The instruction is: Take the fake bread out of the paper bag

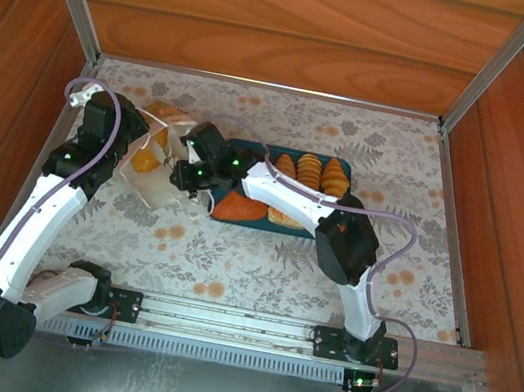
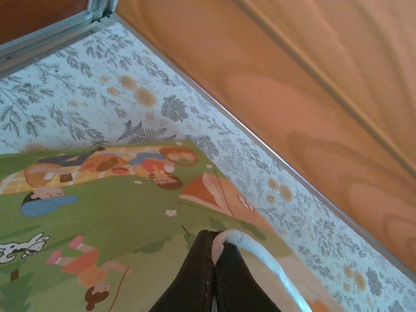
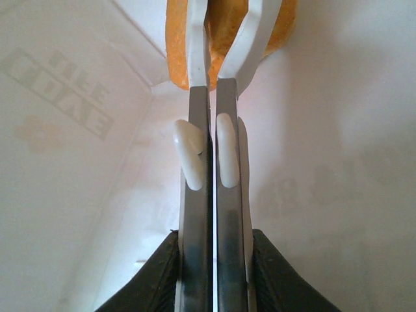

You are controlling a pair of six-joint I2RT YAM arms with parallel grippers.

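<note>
The paper bag (image 1: pixel 154 187) lies on its side at the left, with its mouth toward the right. My left gripper (image 1: pixel 143 134) (image 2: pixel 214 239) is shut on its white cord handle (image 2: pixel 263 252), above the green printed panel (image 2: pixel 97 214). My right gripper (image 1: pixel 187 175) (image 3: pixel 213 239) is shut on metal tongs (image 3: pixel 198 195) that reach inside the bag's white wall (image 3: pixel 338 162). The tongs' white tips pinch an orange fake bread (image 3: pixel 177 52) (image 1: pixel 144 162). More fake bread lies on a teal tray (image 1: pixel 242 146): ridged croissants (image 1: pixel 309 172) and a triangular piece (image 1: pixel 239 209).
The table has a flower-printed cloth (image 1: pixel 230 262). Wooden walls with metal rails enclose it on three sides (image 1: pixel 267 55). The tray sits right of the bag, under my right arm (image 1: pixel 292 196).
</note>
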